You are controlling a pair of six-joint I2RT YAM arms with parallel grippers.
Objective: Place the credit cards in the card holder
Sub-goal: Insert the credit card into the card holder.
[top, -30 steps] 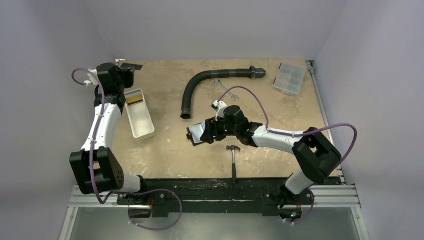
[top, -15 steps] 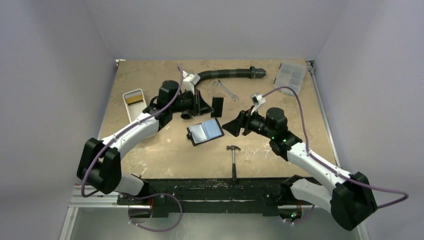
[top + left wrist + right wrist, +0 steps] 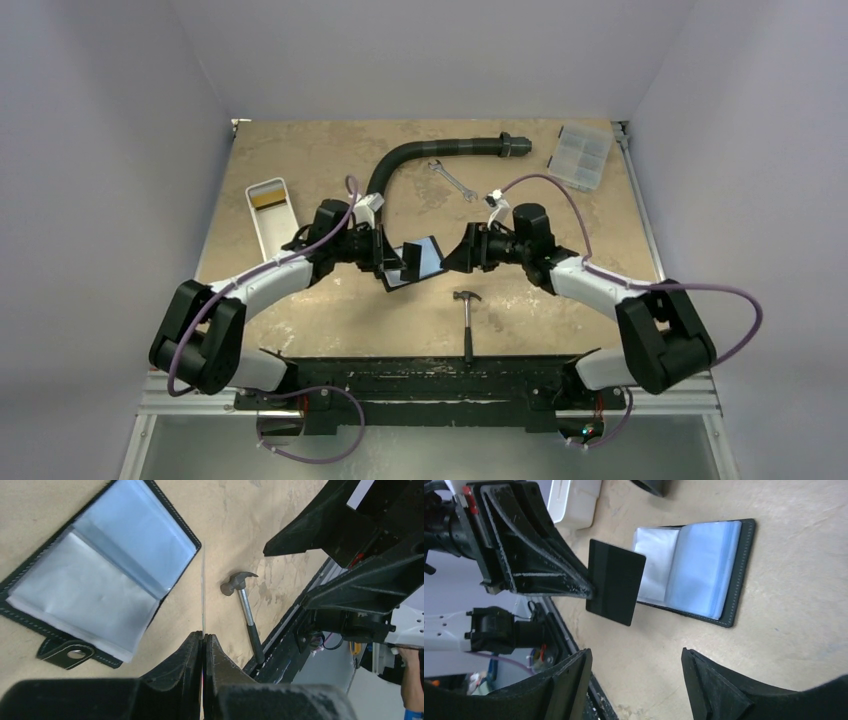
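Looking thin, stiff and slick, the credit card (image 3: 616, 582) stands pinched by one edge in the left end effector (image 3: 204, 637) just above the open, floppy-pocketed card holder (image 3: 704, 575) on the tabletop (image 3: 799, 605), right end effector (image 3: 634, 656) nearby, jaws apart.

Access to card holder (image 3: 704, 570) is hemmed from both sides: left pincer (image 3: 203, 637) w/ upright card (image 3: 616, 582) at its left, right pincer (image 3: 636, 662), jaws apart, at its right. Near side is narrowed by hammer (image 3: 467, 315), far side by hose (image 3: 400, 165) & wrench (image 3: 452, 181). Bare tabletop (image 3: 615, 220) is left free at near left.
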